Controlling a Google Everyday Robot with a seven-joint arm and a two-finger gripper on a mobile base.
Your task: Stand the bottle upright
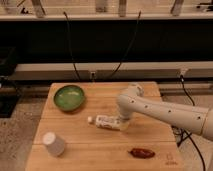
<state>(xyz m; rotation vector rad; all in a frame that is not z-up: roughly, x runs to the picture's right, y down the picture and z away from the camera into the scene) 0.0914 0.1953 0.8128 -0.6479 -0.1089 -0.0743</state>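
Wooden table (100,152), one, carrying five entries listed from the left of the view. Item one: white cup (53,143), near the front left corner, standing apart from everything else. Item two: green bowl (69,96), further back on the left, empty as far as can be seen. Item three: the bottle (105,121), whitish with a pale label, lying on its side near the middle of the table. Its long axis runs roughly left to right across the view, with the white cap (90,120) at the left end and the base at the right. It sits in front of and to the right of the bowl, well apart from the cup. Item four: the gripper (122,123), lowered to the table at the bottle's base end, touching or just beside it; the bottle therefore stretches away leftward from the gripper, cap furthest off. Whether the gripper is wide, narrow or already clamped on the bottle cannot be told. Item five: a small reddish-brown object (142,153), near the front edge, right of the bottle and clear of it. The pale arm (165,112) enters from the right. Judgement: the bottle is not yet upright; raising it likely means swinging the cap end up over the base.
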